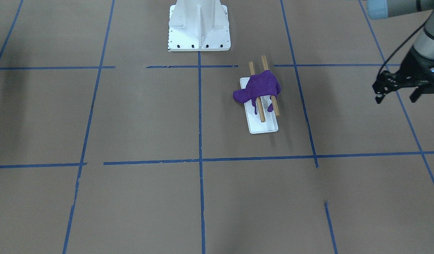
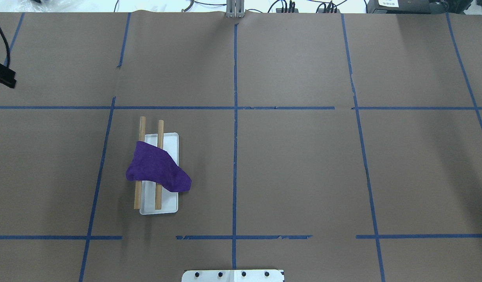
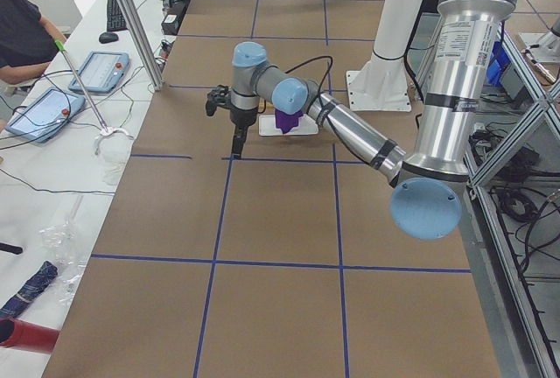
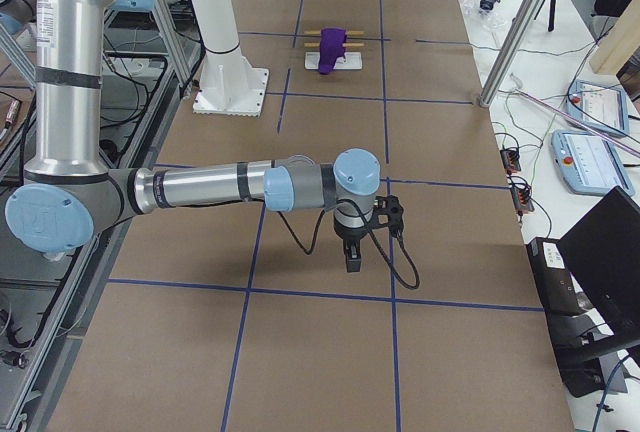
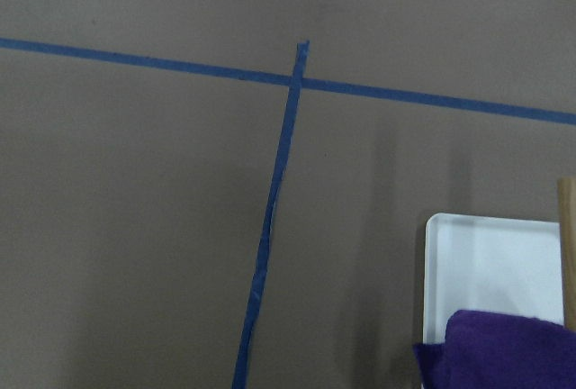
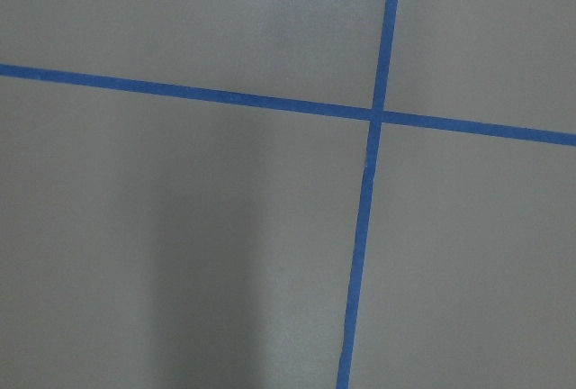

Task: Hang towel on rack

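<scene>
Purple towel [image 2: 156,166]: lying draped over both dowels of rack [image 2: 160,133], one corner trailing sideways.
Left gripper [image 1: 396,90]: hovering well apart, opening unclear; any withdrawing should be going high, avoiding cloth.
Right gripper [image 4: 352,252]: hanging far off, opening unclear.

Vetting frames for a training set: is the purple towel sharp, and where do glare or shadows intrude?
Overhead exterior: towel crisp, evenly lit; the strip beyond the table is blown out. Exterior front-facing: the white pedestal glares. Left wrist-mounted: towel corner slightly soft. Right wrist-mounted: broad dim shadow at lower left.
</scene>
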You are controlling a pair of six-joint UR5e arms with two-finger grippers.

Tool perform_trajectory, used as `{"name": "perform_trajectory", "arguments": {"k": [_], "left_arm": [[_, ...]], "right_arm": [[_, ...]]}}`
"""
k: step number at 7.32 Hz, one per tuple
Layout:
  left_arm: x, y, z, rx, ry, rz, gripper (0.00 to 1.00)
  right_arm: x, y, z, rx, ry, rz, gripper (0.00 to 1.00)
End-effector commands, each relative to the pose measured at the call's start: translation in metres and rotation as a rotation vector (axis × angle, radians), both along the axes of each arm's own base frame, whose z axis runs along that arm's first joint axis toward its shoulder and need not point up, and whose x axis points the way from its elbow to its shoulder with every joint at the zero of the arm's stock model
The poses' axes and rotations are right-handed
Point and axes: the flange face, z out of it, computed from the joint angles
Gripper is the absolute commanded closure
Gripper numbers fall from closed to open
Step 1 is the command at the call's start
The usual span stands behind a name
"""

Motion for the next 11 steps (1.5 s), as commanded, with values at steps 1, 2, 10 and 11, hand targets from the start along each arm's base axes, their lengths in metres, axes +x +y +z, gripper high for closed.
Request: {"name": "perform_trajectory", "arguments": {"k": [1, 2, 10, 11], "left_arm": [[-0.088, -0.041, 0.035, 0.030, -0.078, 0.059, 0.00], [-0.107, -0.044, 0.053, 0.022, -0.090, 0.071, 0.00], [-0.180, 0.022, 0.231, -0.194, 0.144, 0.133, 0.00], [-0.179, 0.026, 0.224, -0.185, 0.142, 0.131, 0.00]], "right_arm": [[0.018, 0.004, 0.016, -0.027, -0.011, 0.036, 0.00], [0.039, 0.006, 0.024, -0.012, -0.009, 0.050, 0.00], [0.053, 0.005, 0.042, -0.041, -0.052, 0.075, 0.00], [0.053, 0.005, 0.043, -0.042, -0.052, 0.075, 0.00]]}}
